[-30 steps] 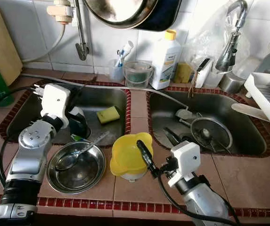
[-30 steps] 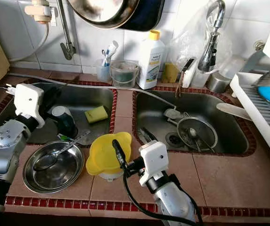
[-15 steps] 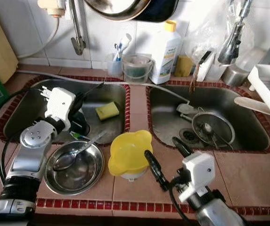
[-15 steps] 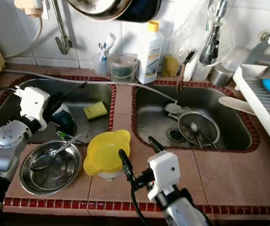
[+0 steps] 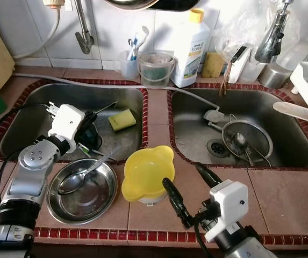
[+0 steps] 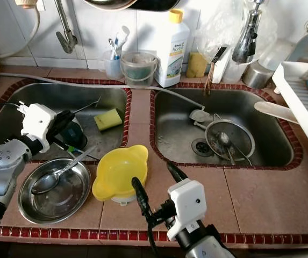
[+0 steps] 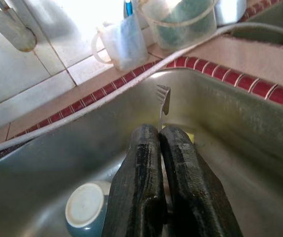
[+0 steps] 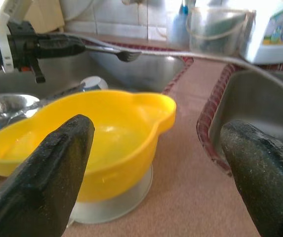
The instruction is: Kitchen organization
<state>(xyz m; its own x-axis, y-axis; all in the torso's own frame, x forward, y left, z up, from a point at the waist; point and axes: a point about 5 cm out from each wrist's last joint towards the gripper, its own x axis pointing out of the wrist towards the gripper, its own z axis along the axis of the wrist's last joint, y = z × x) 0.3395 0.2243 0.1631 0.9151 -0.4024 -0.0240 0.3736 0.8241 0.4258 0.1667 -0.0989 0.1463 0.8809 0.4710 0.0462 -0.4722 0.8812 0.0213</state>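
My black fingers [image 8: 47,177] look rough and grainy. The yellow bowl [image 5: 147,173] is smooth, shiny plastic. The round dish [image 5: 84,191] and sinks [image 5: 283,156] are shiny metal.

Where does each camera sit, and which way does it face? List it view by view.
Left eye: on the head, looking down at the sinks; both arms show, left gripper over the left basin, right gripper by the bowl.
Right eye: same head, same scene, slightly offset.
Left wrist: on the left arm, looking along shut fingers holding a fork.
Right wrist: on the right arm, looking between open fingers at the bowl.
Shared: right wrist and eye views show the bowl and fork.
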